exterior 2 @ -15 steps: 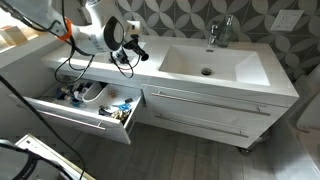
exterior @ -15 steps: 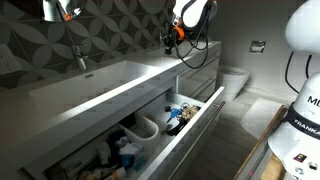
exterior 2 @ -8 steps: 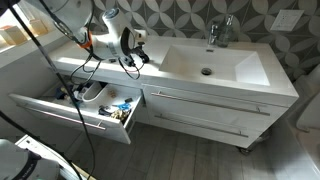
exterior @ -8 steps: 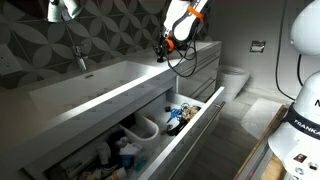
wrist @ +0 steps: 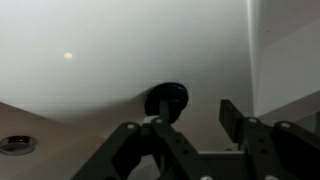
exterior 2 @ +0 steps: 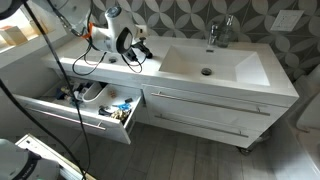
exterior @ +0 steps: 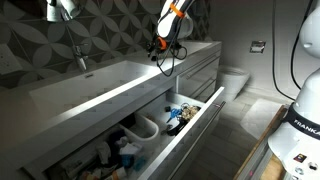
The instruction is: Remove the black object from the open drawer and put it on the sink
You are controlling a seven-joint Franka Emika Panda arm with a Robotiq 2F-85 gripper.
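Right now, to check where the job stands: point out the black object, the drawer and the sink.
black object (wrist: 167, 98): wrist view, on its rounded top.
drawer (exterior 2: 65, 117): in an exterior view, on its front panel.
sink (exterior 2: 235, 62): in an exterior view, on the bare basin floor.

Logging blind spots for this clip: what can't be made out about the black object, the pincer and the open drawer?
Wrist view: the black object is only a blurred dark lump; what it is, and whether it touches a finger, is unclear.
Both exterior views: it is lost against the dark pincer; the open drawer has contents too small and dim to name.
Wrist view: the bottom edge cuts off the pincer's base.
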